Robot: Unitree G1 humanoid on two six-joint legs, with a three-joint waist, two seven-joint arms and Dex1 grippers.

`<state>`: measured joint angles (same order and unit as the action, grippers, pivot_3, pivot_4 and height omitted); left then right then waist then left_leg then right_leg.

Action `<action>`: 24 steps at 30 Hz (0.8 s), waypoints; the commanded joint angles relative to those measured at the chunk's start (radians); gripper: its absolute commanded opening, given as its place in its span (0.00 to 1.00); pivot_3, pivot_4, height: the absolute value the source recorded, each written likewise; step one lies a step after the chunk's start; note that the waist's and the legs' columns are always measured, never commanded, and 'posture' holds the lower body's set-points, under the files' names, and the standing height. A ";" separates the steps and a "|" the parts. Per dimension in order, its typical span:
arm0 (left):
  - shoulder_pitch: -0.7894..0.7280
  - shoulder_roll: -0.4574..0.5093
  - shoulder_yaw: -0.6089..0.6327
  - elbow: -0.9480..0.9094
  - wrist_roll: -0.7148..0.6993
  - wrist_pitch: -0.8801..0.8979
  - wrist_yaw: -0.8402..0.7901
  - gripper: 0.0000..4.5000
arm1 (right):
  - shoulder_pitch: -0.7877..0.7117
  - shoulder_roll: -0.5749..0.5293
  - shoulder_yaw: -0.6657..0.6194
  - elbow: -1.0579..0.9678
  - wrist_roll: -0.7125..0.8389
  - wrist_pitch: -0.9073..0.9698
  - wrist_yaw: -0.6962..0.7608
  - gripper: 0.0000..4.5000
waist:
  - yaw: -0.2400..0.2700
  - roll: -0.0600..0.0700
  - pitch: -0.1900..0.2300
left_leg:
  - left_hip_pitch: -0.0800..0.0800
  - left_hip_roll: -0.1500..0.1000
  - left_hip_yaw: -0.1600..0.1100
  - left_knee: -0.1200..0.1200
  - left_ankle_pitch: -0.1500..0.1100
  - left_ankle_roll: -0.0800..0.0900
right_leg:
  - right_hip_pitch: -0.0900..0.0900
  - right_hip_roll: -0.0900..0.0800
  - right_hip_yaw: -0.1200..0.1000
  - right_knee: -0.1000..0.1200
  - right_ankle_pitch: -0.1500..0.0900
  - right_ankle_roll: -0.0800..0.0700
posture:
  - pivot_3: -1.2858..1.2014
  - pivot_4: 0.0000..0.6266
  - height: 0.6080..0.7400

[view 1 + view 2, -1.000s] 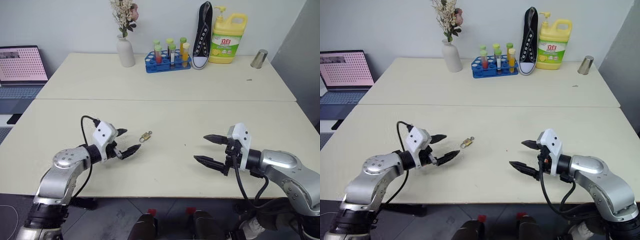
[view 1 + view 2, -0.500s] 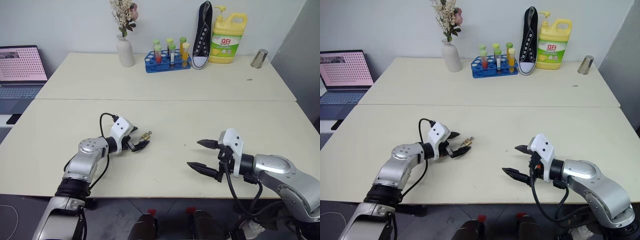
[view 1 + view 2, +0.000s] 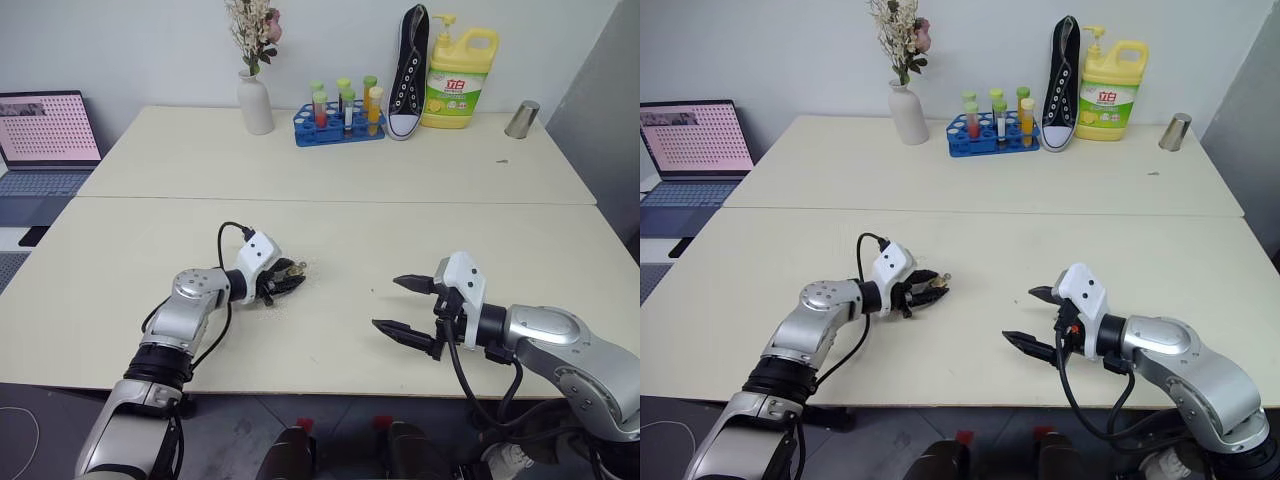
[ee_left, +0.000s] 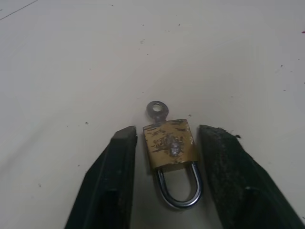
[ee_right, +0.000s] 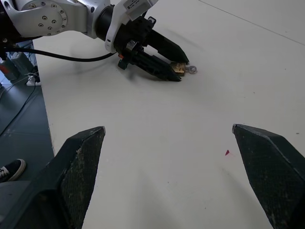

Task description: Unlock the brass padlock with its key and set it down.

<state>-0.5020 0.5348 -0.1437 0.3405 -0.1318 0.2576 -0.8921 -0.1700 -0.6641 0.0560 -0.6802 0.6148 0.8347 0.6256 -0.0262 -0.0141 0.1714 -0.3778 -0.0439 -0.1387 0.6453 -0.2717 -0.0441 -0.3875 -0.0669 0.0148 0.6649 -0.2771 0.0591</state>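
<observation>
The brass padlock lies flat on the cream table, a small golden body with a silvery shackle. Its key sticks out of the body's end, round head showing. My left gripper straddles the padlock, one black finger on each side with a thin gap between each finger and the brass, shackle pointing back toward the wrist. From the head, the left gripper rests low on the table around the padlock. My right gripper hovers wide open to the right, holding nothing, pointed at the padlock.
Along the table's far edge stand a white vase with dried flowers, a blue test-tube rack, a black shoe on end, a yellow detergent bottle and a metal cup. A laptop sits at far left.
My left gripper reached forward and right to the padlock, and its fingers narrowed from wide open to a close straddle of it. The right gripper stayed about where it was, open.
</observation>
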 commanded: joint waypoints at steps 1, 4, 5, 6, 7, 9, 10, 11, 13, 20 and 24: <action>0.029 0.024 -0.025 0.014 0.053 0.046 0.016 0.22 | -0.015 0.005 -0.021 -0.035 0.019 -0.006 -0.008 1.00 | -0.001 0.000 0.000 | 0.000 0.000 0.000 0.000 0.000 0.000 | 0.000 0.000 0.000 0.000 0.000 0.000 | 0.52 0.24 1.00; 0.074 0.043 -0.031 -0.060 0.035 0.014 -0.032 0.22 | -0.016 0.007 -0.029 -0.034 0.014 -0.014 -0.010 1.00 | -0.003 0.000 -0.001 | 0.001 0.000 0.000 0.000 0.000 0.000 | 0.000 0.001 0.000 0.000 0.000 0.000 | 0.52 0.24 1.00; 0.094 0.050 -0.032 -0.097 0.024 -0.010 -0.055 0.22 | -0.015 0.005 -0.034 -0.034 0.011 -0.018 -0.012 1.00 | -0.006 0.001 -0.001 | 0.001 0.001 0.000 0.000 0.000 0.000 | 0.000 0.001 0.001 0.000 0.000 0.000 | 0.52 0.24 1.00; 0.114 0.059 -0.038 -0.150 0.016 -0.050 -0.083 0.22 | -0.010 0.001 -0.045 -0.036 0.000 -0.035 -0.010 1.00 | -0.009 0.001 -0.001 | 0.001 0.001 0.001 -0.001 0.000 0.000 | 0.000 0.001 0.001 0.000 0.000 0.000 | 0.52 0.24 1.00; 0.126 0.065 -0.043 -0.184 0.014 -0.077 -0.100 0.22 | -0.005 -0.003 -0.053 -0.038 -0.007 -0.048 -0.009 1.00 | -0.009 0.001 -0.001 | 0.001 0.001 0.001 -0.001 0.000 0.000 | -0.001 0.001 0.002 0.000 0.000 0.000 | 0.52 0.24 1.00; 0.132 0.056 -0.045 -0.248 0.006 -0.187 -0.125 0.22 | 0.020 -0.011 -0.085 -0.045 -0.015 -0.075 -0.006 1.00 | -0.004 0.001 -0.001 | 0.000 0.003 0.001 -0.001 0.000 0.000 | -0.001 0.001 0.002 0.000 0.000 0.000 | 0.52 0.24 1.00; 0.124 0.046 -0.057 -0.290 0.013 -0.283 -0.139 0.22 | 0.049 -0.025 -0.108 -0.053 -0.021 -0.098 0.010 1.00 | 0.002 0.000 0.000 | -0.001 0.003 0.001 -0.001 0.000 0.000 | -0.001 0.000 0.002 -0.001 0.000 0.000 | 0.52 0.24 1.00; 0.118 0.040 -0.065 -0.317 0.020 -0.354 -0.149 0.22 | 0.069 -0.035 -0.122 -0.058 -0.025 -0.117 0.022 1.00 | 0.010 0.000 0.000 | -0.003 0.003 0.000 0.000 0.000 0.000 | -0.002 0.000 0.001 -0.001 0.000 0.000 | 0.52 0.24 1.00; 0.103 0.028 -0.080 -0.325 0.055 -0.495 -0.139 0.22 | 0.088 -0.045 -0.127 -0.062 -0.036 -0.141 0.025 1.00 | 0.023 0.000 0.000 | -0.004 0.001 -0.001 0.000 0.000 0.000 | -0.002 -0.003 0.000 -0.002 0.000 0.000 | 0.52 0.24 1.00; 0.016 0.023 -0.123 -0.243 0.266 -1.008 -0.031 0.22 | 0.052 -0.013 -0.129 -0.086 0.123 -0.029 0.001 1.00 | 0.019 0.000 0.000 | -0.003 0.000 0.002 0.000 0.000 0.000 | -0.001 -0.002 0.001 -0.002 0.001 0.000 | 0.52 0.24 1.00; -0.003 0.008 -0.125 -0.207 0.313 -1.161 0.048 0.22 | 0.012 0.031 -0.120 -0.074 0.196 0.013 -0.034 1.00 | 0.018 0.000 0.000 | -0.003 0.000 0.002 0.000 0.000 0.000 | -0.001 -0.002 0.001 -0.002 0.001 0.000 | 0.52 0.24 1.00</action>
<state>-0.4862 0.5516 -0.2723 0.1381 0.1648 -0.8238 -0.8917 -0.1309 -0.6464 -0.0532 -0.7310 0.7661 0.8388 0.6077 -0.0085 -0.0145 0.1714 -0.3803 -0.0438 -0.1366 0.6452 -0.2719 -0.0442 -0.3890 -0.0686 0.0159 0.6628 -0.2765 0.0595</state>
